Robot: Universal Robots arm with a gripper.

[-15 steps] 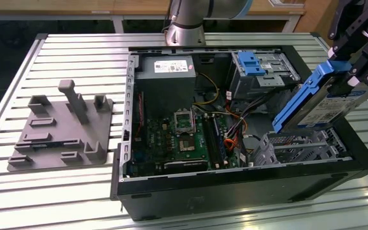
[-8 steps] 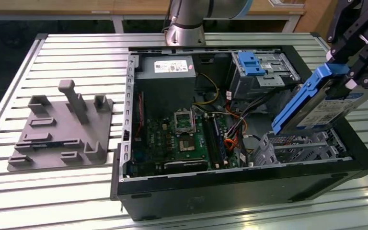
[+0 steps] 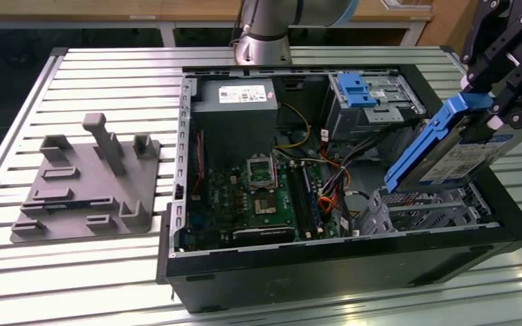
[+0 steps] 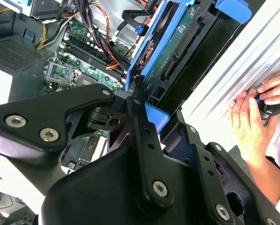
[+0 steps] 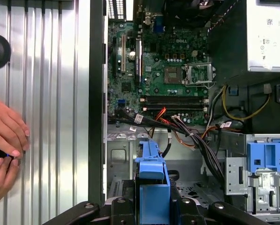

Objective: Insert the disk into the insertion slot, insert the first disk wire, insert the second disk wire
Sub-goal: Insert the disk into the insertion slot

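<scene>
End effector (image 3: 497,109) in the upper right of the exterior view is clamped on the disk (image 3: 447,153), which hangs tilted, blue carrier edge toward the exterior view's left. Its low end sits just above the insertion slot (image 3: 424,209) in the lower right corner of the open PC case (image 3: 334,272), not seated yet. A person's hand (image 5: 6,126) rests on the slatted bench (image 3: 107,272) beside the case.

Claw (image 3: 497,110) — clenched, raised, pointing down
</scene>
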